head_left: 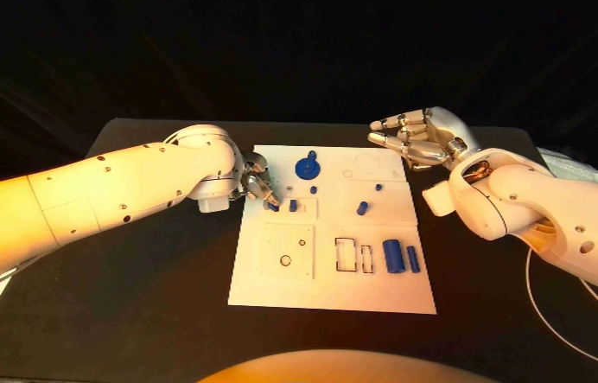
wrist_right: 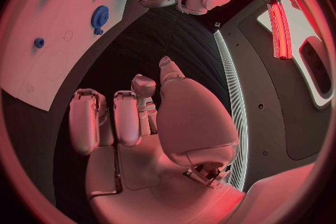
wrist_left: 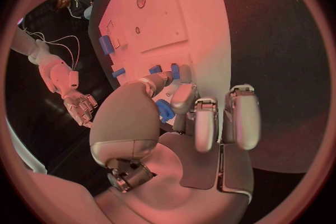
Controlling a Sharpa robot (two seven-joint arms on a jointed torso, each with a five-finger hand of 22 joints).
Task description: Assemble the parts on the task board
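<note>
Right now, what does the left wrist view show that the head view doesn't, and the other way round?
Left wrist view alone: a small blue part pinched in the fingers of the left robot hand. Both: the blue gear near the board's far edge, the white task board, the large blue cylinder and the right robot hand.

Your head camera looks down on the task board (head_left: 332,288); both wrist cameras see it from behind each hand.
</note>
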